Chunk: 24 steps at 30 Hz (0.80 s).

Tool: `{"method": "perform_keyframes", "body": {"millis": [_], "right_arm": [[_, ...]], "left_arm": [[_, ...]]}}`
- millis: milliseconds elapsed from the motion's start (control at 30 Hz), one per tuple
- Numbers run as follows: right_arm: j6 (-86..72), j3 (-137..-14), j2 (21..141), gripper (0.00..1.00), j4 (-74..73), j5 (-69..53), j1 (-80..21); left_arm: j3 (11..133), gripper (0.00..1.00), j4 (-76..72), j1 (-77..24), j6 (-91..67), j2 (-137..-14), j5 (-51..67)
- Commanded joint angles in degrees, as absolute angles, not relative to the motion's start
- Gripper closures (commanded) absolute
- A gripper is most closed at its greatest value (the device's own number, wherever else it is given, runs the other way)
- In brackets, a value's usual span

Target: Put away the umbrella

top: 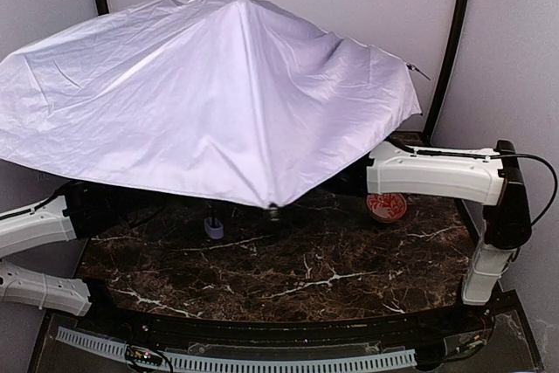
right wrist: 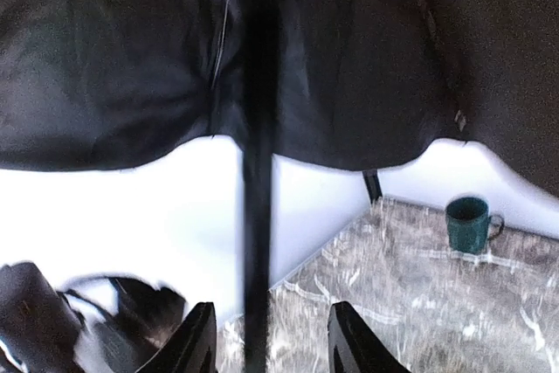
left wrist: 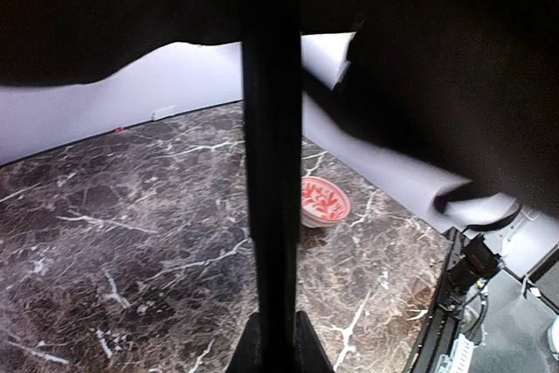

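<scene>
The umbrella (top: 218, 93) is open, its pale lavender canopy spread over the back of the table and hiding both grippers in the top view. Its small lavender handle (top: 213, 230) hangs just above the marble. In the left wrist view the black shaft (left wrist: 272, 172) runs up between my left gripper's (left wrist: 278, 342) fingers, which are shut tight on it. In the right wrist view the shaft (right wrist: 258, 216) stands between the spread fingers of my right gripper (right wrist: 272, 321), nearer the left finger, under the black lining (right wrist: 131, 67). That gripper is open.
A red-patterned bowl (top: 386, 207) sits on the dark marble table (top: 288, 277) at the right, also in the left wrist view (left wrist: 323, 201). A dark green mug (right wrist: 469, 223) stands on the marble near the back wall.
</scene>
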<state>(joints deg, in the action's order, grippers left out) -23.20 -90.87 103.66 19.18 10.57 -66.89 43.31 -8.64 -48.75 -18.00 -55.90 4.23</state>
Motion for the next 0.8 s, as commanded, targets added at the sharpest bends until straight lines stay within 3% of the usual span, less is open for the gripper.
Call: {"method": "perform_keyframes", "body": {"millis": [0, 133, 333, 467, 500, 600, 667, 767], "right_arm": [[-21.6, -96.4, 105.7, 0.6, 18.2, 13.0, -66.7], [-21.3, -101.2, 108.1, 0.81, 14.5, 15.3, -66.7], [-22.0, -104.8, 109.5, 0.89, 11.4, 16.0, -66.4], [-22.9, -106.1, 109.5, 1.0, 11.0, 12.5, -66.0], [-23.4, -106.0, 109.2, 1.0, 11.6, 11.0, -65.9], [-26.3, -104.9, 107.7, 1.0, 14.7, 6.0, -65.1], [-27.9, -105.0, 107.0, 1.0, 16.4, 2.5, -64.7], [-29.2, -105.6, 106.5, 1.0, 18.7, -4.3, -64.4]], "left_arm": [[44.5, 1.0, -8.5, -48.6, -15.3, -54.3, 1.1], [44.8, 1.0, -7.3, -48.6, -14.5, -54.2, 0.9], [44.5, 1.0, -6.9, -48.6, -12.8, -53.3, 1.6], [44.5, 1.0, -6.9, -48.6, -11.6, -53.1, 4.2], [44.6, 0.96, -7.1, -48.6, -11.4, -53.0, 5.5], [42.7, 0.62, -10.0, -48.6, -13.2, -51.2, 7.7], [40.3, 0.53, -12.8, -48.6, -14.4, -49.3, 7.8], [38.8, 0.51, -12.7, -48.5, -15.8, -49.8, 7.1]]}}
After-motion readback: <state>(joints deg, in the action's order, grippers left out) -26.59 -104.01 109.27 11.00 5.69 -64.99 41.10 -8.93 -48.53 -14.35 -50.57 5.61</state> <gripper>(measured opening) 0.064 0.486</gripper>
